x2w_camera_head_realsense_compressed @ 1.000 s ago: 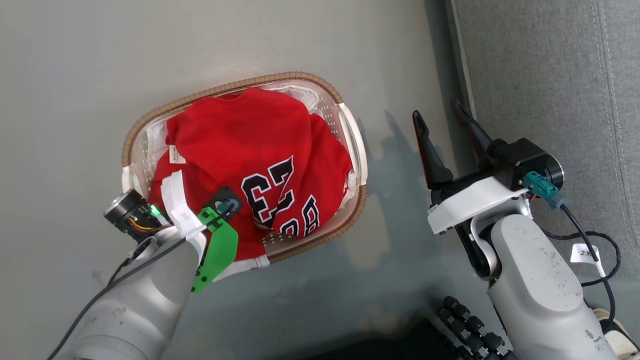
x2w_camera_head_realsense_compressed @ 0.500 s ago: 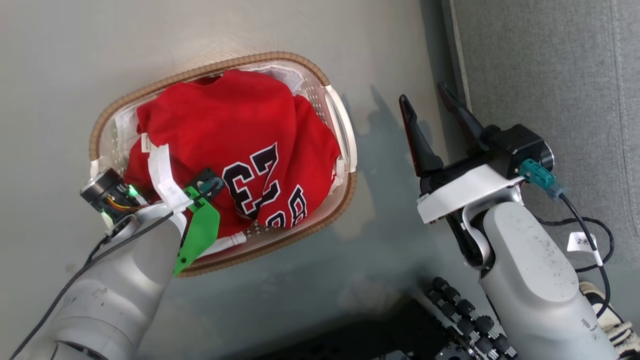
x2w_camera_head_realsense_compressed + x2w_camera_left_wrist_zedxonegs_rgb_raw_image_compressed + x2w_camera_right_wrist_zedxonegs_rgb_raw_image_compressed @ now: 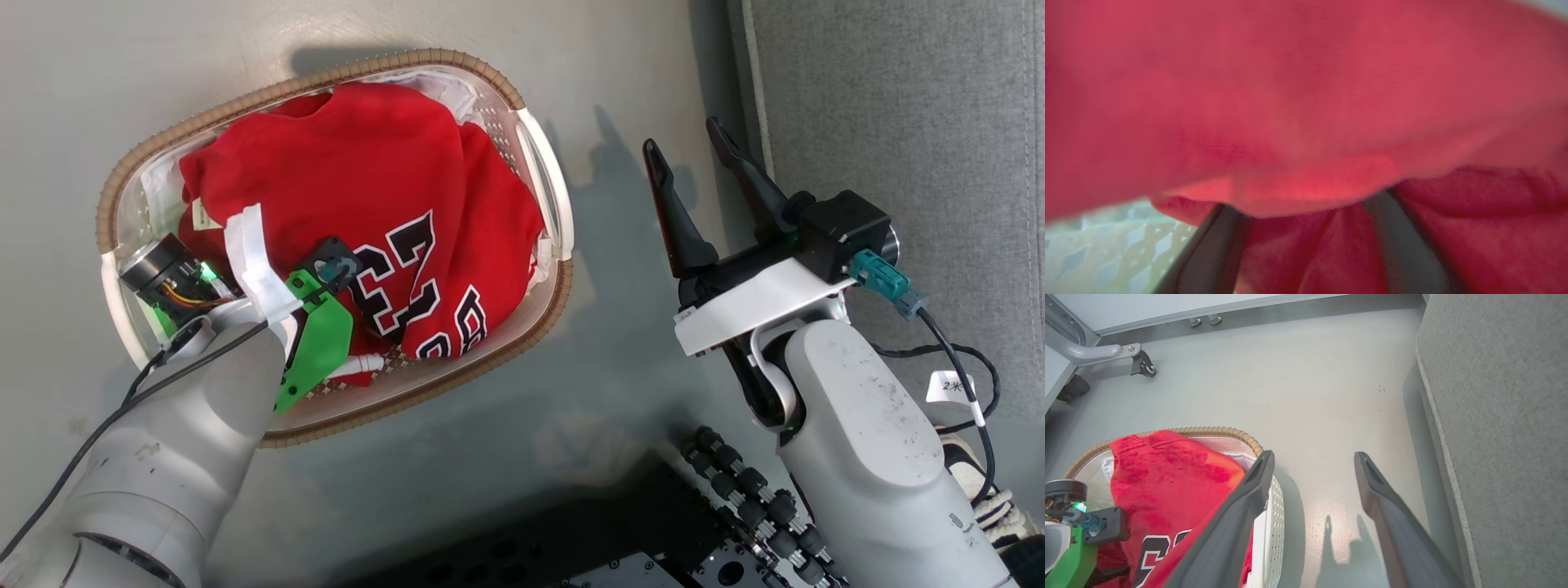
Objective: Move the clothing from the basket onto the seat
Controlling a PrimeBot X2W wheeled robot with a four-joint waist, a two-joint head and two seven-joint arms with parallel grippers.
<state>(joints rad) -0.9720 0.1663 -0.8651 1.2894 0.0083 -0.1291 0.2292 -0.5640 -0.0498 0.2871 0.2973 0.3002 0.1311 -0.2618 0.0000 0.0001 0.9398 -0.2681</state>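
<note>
As the left gripper has pushed deeper into the bright red numbered jersey in the oval white woven-rimmed basket, a grasp appears imminent. Left jaws stand spread with cloth between them; right gripper is wide open and empty.

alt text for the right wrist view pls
The right gripper, fingers spread open and holding nothing, hangs over grey floor between a basket and a seat. A red jersey lies heaped in the basket at lower left; the grey fabric seat runs down the right edge.
</note>
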